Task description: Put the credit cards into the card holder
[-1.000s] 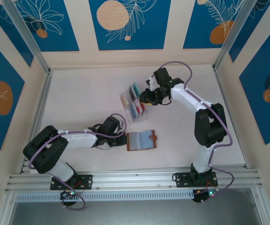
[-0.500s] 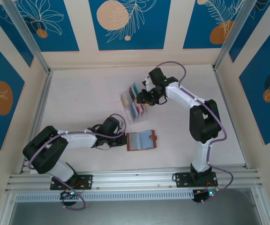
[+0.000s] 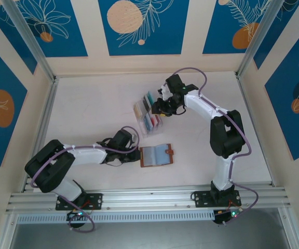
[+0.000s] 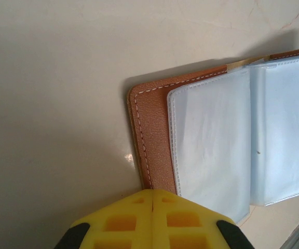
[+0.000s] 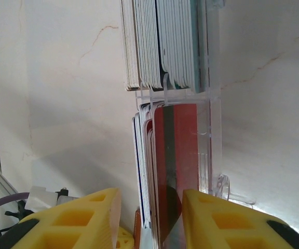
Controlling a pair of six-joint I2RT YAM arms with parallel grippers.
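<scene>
Cards (image 5: 160,52) packed tight in rack (image 5: 214,129). Right pincer (image 5: 152,207) open astride red card (image 5: 178,155): may drag neighbours or tip rack. Left pincer (image 4: 152,207) closed at holder (image 4: 152,140) edge.

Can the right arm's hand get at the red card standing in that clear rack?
Probably yes. The right hand is open, with the red card at the end of the clear rack in its gap, though neighbouring cards also lie between its fingers.

A pale, faintly veined cream table (image 3: 97,106) sits within cream walls (image 3: 195,31) bearing blue panels (image 3: 160,31) of white leaves and orange circles; silver aluminium rails (image 3: 149,196) edge the front.
</scene>
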